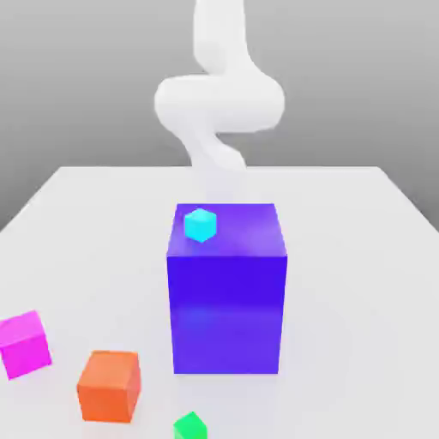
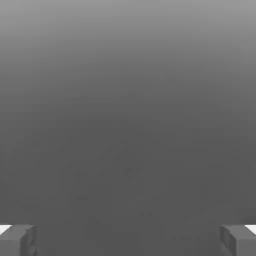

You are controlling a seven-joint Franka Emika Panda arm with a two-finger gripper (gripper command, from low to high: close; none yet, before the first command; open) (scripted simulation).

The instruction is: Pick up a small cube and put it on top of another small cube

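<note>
Near the worktop's (image 1: 360, 223) front edge, at the exterior view's left, the pink cube (image 1: 23, 344) sits beside an orange cube (image 1: 109, 385). Apart from both, the gripper (image 2: 128, 240) is spread wide, grasping nothing.

**A white table against a grey backdrop**

A flat white table (image 1: 94, 231) filled the lower part of the exterior view. Its far edge ran straight across, and its sides widened toward the camera. The surface was smooth and matte, with faint soft shadows on it and no hard highlights. Behind the table rose a plain grey backdrop (image 1: 77, 77), darker near the table's far edge and paler toward the top. The light was even and diffuse. In the hand view, the same featureless grey backdrop (image 2: 128, 115) appeared, lighter at one edge and shading gradually darker.
</note>
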